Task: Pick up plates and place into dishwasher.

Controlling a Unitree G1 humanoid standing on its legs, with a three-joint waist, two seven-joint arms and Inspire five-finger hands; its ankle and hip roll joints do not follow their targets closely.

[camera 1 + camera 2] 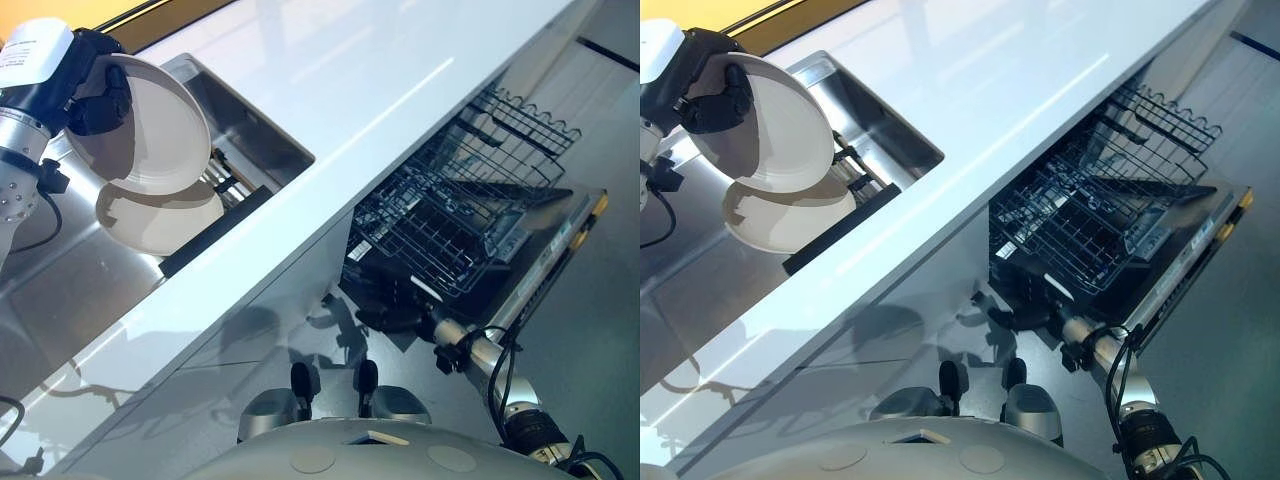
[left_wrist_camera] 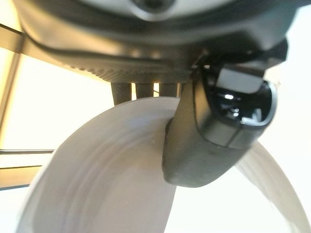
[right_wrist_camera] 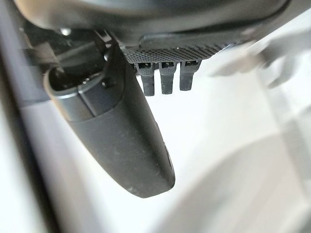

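The left robot hand [image 1: 95,85] pinches a white plate [image 1: 150,125] above the steel sink [image 1: 255,130], set in a white tabletop [image 1: 400,70]. A second plate [image 1: 160,215] lies below. The dishwasher rack [image 1: 465,215] stands pulled out; the right robot hand [image 3: 121,136] has its fingers spread, holding nothing.

Left hand [image 1: 95,85] with its fingers hidden behind the rim of the raised plate [image 1: 150,125]. Second plate [image 1: 160,215], upper part covered by the raised one. Dishwasher rack [image 1: 460,215], inner end concealed beneath the worktop [image 1: 400,90] edge. Right hand [image 3: 126,141]: fingers cut short; surroundings blurred.
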